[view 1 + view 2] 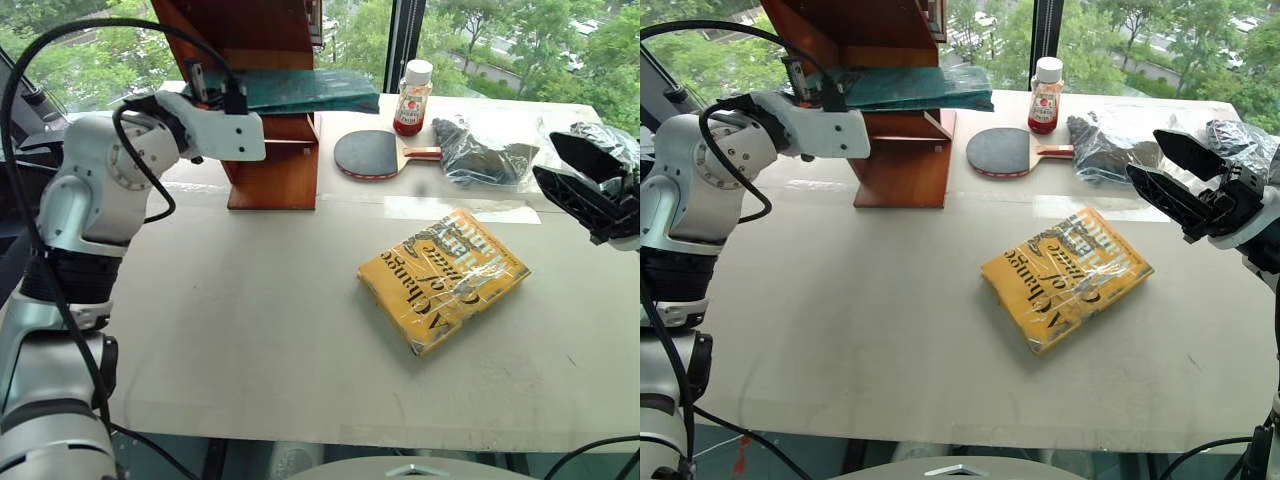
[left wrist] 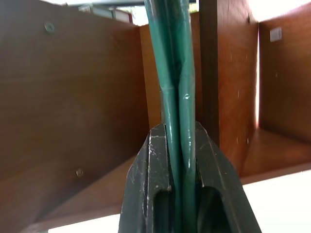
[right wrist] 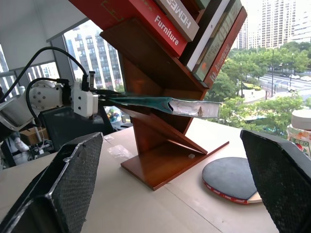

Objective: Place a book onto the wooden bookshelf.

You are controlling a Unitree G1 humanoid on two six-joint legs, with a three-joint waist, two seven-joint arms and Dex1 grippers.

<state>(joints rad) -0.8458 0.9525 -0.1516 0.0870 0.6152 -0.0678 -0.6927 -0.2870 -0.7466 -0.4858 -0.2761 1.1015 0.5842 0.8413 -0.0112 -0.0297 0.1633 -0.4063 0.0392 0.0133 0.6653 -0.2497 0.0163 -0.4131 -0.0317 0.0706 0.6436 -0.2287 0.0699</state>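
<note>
The thin teal-green book [image 1: 300, 90] in shiny wrap is held level and pokes into the lower opening of the wooden bookshelf [image 1: 275, 170], its far end sticking out past the shelf's right side. My left gripper [image 2: 178, 160] is shut on the book's near edge, at the shelf's left side. In the right wrist view the book [image 3: 146, 103] hangs above the slanted lower board; I cannot tell whether it rests on the wood. My right gripper [image 1: 1175, 180] is open and holds nothing, raised over the table's right side.
A yellow book [image 1: 443, 280] lies flat on the table [image 1: 250, 330] at centre right. A table tennis paddle [image 1: 370, 153], a white-capped bottle [image 1: 413, 97] and a crumpled black bag [image 1: 480, 150] sit behind it. Several books [image 3: 204, 29] lean in the upper shelf.
</note>
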